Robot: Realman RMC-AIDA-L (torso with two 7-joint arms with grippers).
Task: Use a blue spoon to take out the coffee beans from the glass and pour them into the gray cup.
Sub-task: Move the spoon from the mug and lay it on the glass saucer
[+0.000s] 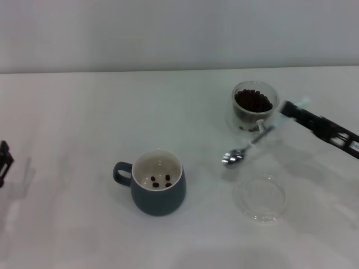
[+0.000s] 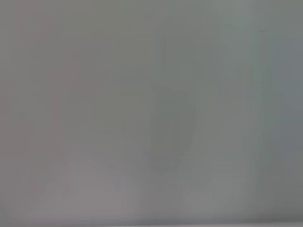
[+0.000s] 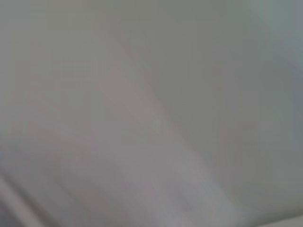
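**Blue spoon held over the bench between glass and gray cup**

The blue spoon [image 1: 247, 147] hangs tilted above the white bench [image 1: 84, 123], its shiny metal bowl at the low end, just in front of the glass [image 1: 253, 107] and toward the gray cup [image 1: 159, 182]. The bowl looks empty. Its pale handle runs up and back toward the right claw [image 1: 289, 109], which pinches the handle's far end; the right arm's dark links stretch away from there to the right edge of the head view.

The glass stands upright at the right rear of the bench, well filled with dark coffee beans [image 1: 254, 101]. The gray cup stands upright nearer the front centre, well apart from the glass, its loop handle pointing to the robot's left. Four beans lie on its cream-white floor.

A flat clear glass saucer [image 1: 259, 197] lies on the bench in front of the spoon's bowl, to the right of the gray cup.

The left claw [image 1: 4, 159] sits at the far left edge of the head view, only partly seen; I cannot tell how it is set. Both wrist views show nothing but a blank pale surface.
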